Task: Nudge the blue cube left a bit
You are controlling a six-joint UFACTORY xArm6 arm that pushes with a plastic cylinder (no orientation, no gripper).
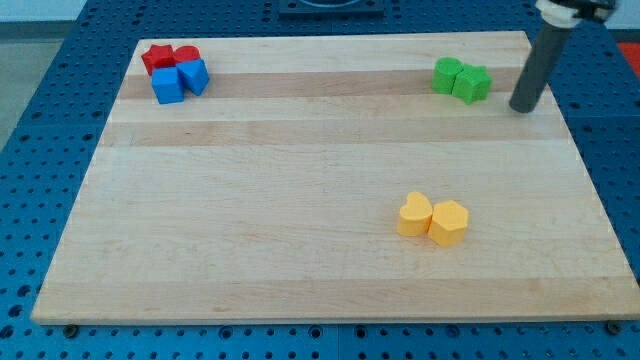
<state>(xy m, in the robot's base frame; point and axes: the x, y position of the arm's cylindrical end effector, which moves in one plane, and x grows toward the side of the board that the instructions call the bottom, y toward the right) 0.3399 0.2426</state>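
Two blue blocks sit at the board's top left. The blue cube (168,85) is the left one, and the other blue block (194,76) touches its right side. Two red blocks (160,57) (187,55) lie just above them, touching. My tip (521,107) is at the board's top right, far from the blue cube, just right of the green blocks. The rod slants up to the view's top right.
Two green blocks (448,75) (472,84) sit together at the top right, close to my tip. A yellow heart (415,214) and a yellow block (449,223) touch at the lower right of the wooden board (300,200).
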